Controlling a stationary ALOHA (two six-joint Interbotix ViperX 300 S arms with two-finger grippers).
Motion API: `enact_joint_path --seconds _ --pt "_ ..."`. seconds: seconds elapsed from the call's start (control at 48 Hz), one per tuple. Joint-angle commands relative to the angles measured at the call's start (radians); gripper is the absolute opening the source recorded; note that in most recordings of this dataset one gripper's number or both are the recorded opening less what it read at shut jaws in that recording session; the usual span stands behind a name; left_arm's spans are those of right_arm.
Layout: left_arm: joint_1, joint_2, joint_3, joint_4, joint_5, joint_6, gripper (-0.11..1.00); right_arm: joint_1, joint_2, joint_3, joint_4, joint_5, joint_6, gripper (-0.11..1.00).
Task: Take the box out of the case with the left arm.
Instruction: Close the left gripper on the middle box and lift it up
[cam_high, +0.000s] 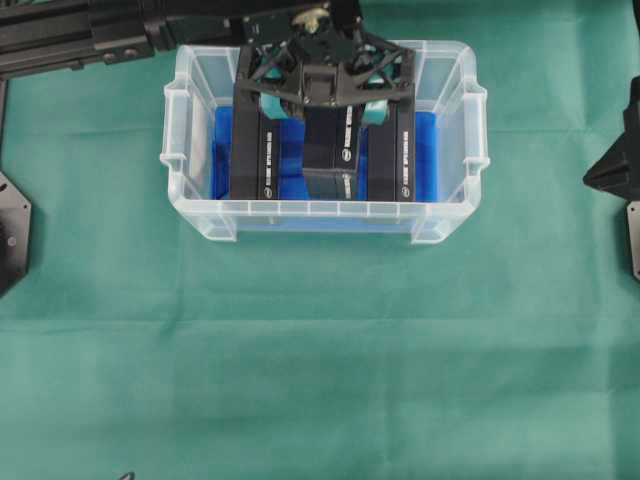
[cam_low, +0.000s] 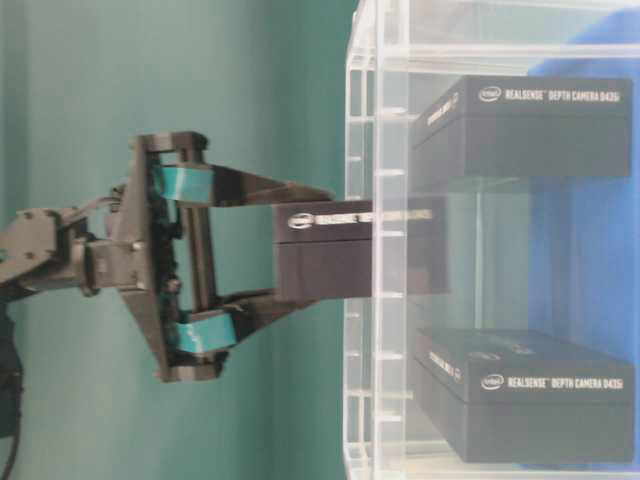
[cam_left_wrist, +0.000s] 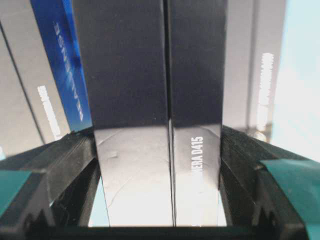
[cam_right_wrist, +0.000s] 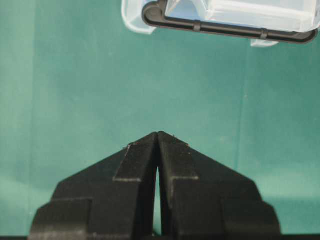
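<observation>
The clear plastic case (cam_high: 320, 208) stands at the back middle of the green table, with blue cloth (cam_high: 225, 150) on its floor. My left gripper (cam_high: 322, 105) is above it and is shut on the middle black box (cam_high: 330, 150). The table-level view shows this box (cam_low: 330, 265) raised, with one end past the case rim (cam_low: 385, 250) and the other end still inside. In the left wrist view the box (cam_left_wrist: 150, 100) fills the space between both fingers (cam_left_wrist: 75, 150). My right gripper (cam_right_wrist: 158, 135) is shut on nothing, off to the right of the case.
Two more black boxes stand in the case, one left (cam_high: 262, 150) and one right (cam_high: 393, 150) of the held one, close to its sides. The right arm's base (cam_high: 615, 170) sits at the table's right edge. Green cloth (cam_high: 320, 350) covers the table.
</observation>
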Motion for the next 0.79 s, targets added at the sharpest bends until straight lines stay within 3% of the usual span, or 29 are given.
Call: enact_joint_path --seconds 0.0,0.458,0.77 --pt "0.003 -0.018 -0.074 0.003 0.04 0.0 0.63 -0.002 0.003 -0.012 -0.002 -0.005 0.002 0.03" --pt "0.009 -0.029 -0.229 0.006 0.183 -0.003 0.62 -0.002 0.005 -0.011 -0.002 -0.008 0.002 0.03" --pt "0.009 -0.032 -0.239 0.006 0.213 -0.008 0.62 -0.002 0.005 -0.011 -0.002 -0.006 0.006 0.03"
